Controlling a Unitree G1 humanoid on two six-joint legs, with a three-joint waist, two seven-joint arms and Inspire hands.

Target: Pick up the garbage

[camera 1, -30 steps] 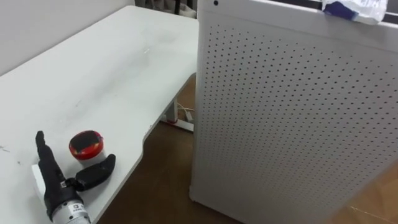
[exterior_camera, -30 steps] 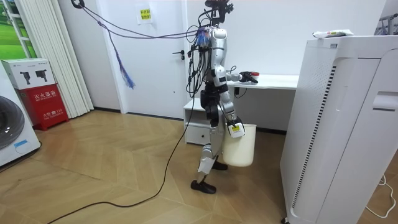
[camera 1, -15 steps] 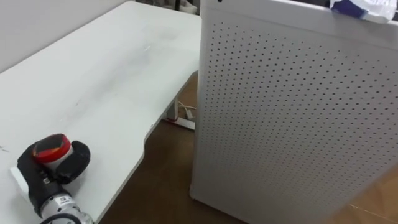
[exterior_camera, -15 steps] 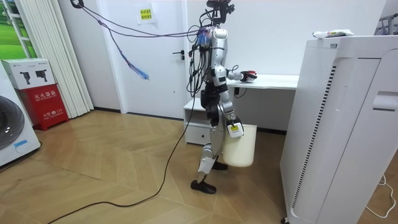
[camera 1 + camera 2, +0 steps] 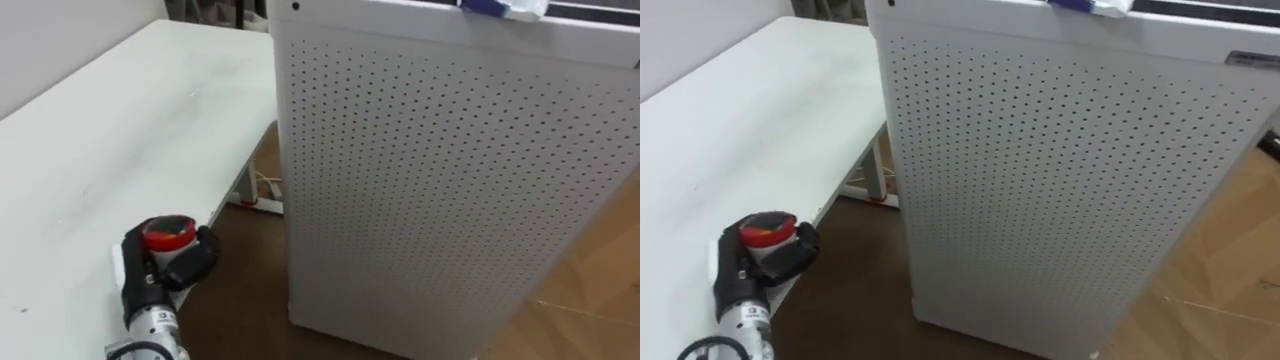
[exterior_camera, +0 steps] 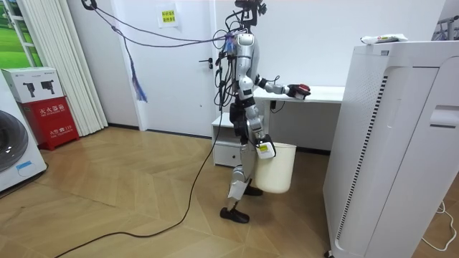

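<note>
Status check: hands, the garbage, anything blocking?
Left hand curled round red-topped container, at the desk edge. Right hand carries white bin at its side. Tall perforated cabinet close ahead, wrapper on top.

can (image 5: 167,236): red top | fingers (image 5: 192,263): black | cabinet (image 5: 440,190): white, dotted holes | table (image 5: 120,130): white | floor (image 5: 595,255): brown wood

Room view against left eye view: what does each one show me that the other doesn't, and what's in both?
The room view adds the right hand carrying a white bin, plus a washing machine. The left eye view adds the rows of holes across the cabinet. Both share the left hand gripping a red-topped container, the desk and a wrapper atop the cabinet.
</note>
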